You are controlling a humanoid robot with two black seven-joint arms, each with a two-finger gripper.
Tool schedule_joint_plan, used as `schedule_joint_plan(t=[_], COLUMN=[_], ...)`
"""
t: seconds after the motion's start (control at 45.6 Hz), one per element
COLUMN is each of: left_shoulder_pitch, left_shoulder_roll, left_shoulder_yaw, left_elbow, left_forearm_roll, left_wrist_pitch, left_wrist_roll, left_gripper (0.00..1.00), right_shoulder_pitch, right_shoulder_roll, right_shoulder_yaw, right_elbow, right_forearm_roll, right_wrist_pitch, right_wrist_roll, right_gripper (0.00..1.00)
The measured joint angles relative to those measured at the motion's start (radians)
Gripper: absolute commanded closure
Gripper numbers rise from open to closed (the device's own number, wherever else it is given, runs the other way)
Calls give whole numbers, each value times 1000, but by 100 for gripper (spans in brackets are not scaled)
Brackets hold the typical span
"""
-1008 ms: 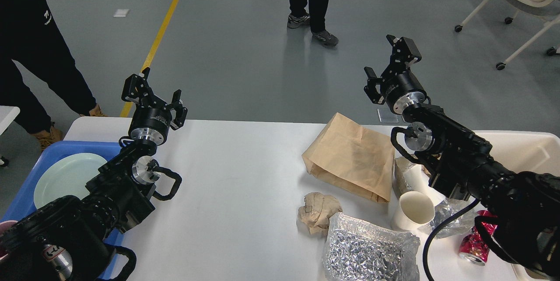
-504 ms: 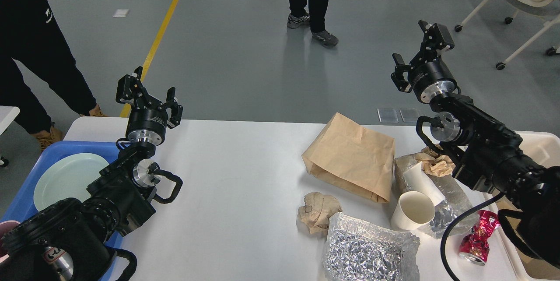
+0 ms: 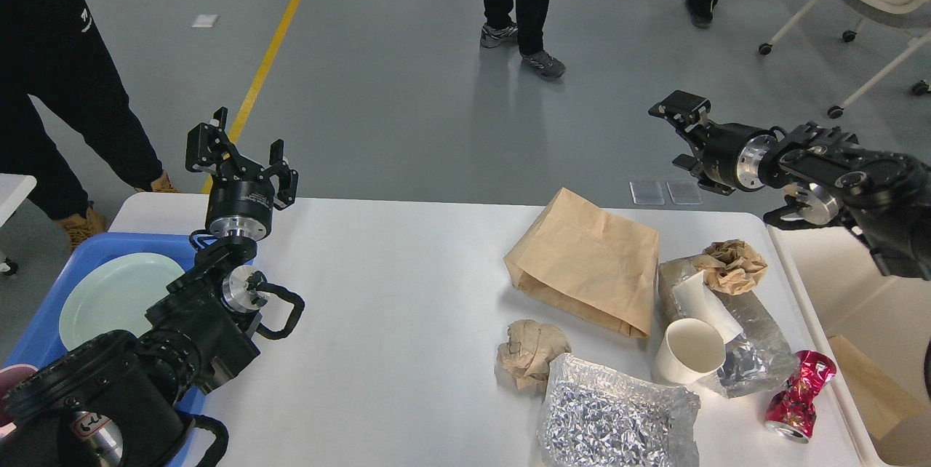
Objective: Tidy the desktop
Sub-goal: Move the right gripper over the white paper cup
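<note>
**Both hands up and empty, litter waiting on the right of the tabletop**

I judge the step in hand to be choosing and reaching for the next piece of rubbish. The tabletop [image 3: 393, 292] spreads across the middle of my view, bare on its left half and cluttered on its right. There lie a brown paper bag [image 3: 585, 270], a crumpled paper ball [image 3: 531, 352], a foil bag [image 3: 614, 420], a white paper cup [image 3: 687, 350] standing upright, a second paper wad [image 3: 734, 265] and a crushed red can [image 3: 796, 396]. The cream bin [image 3: 858, 292] stands just beside the right edge, the blue tray [image 3: 44, 321] with its pale plate [image 3: 109, 296] at the left edge.

To do this well I would bring the right hand down onto one loose, outlying piece, such as the wad or the can, rather than into the overlapping heap. I would close on its bulk, lift clear, then carry it over the bin wall.

My right hand [image 3: 680, 136] hangs beyond the far edge, its fingers spread, holding and touching nothing. My left hand [image 3: 240, 154] stands upright near the far left corner, fingers parted, likewise empty.
</note>
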State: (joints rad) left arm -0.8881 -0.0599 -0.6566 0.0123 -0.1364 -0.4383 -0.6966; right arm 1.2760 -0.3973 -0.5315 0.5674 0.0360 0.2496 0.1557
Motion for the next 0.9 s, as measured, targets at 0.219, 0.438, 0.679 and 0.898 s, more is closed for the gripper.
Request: schedule_joint_plan(t=[0.219,0.438,0.679,0.898], left_shoulder_pitch=[0,0,0,0], left_shoulder_roll=[0,0,0,0], left_shoulder_yaw=[0,0,0,0], left_elbow=[0,0,0,0], left_forearm_roll=[0,0,0,0], left_wrist_pitch=[0,0,1,1], left_wrist_roll=[0,0,0,0], left_gripper=[4,4,4,4], right_shoulder_pitch=[223,471,664,823], right_shoulder_roll=[23,129,230,296], right_shoulder_yaw=[-451,-730,-786,-861], right_elbow=[193,354,426,497], right_forearm_roll=[12,13,13,11], right_wrist_pitch=[103,378,682,710], right_wrist_roll=[-102,-104,-104,-104], right_gripper=[0,0,0,0])
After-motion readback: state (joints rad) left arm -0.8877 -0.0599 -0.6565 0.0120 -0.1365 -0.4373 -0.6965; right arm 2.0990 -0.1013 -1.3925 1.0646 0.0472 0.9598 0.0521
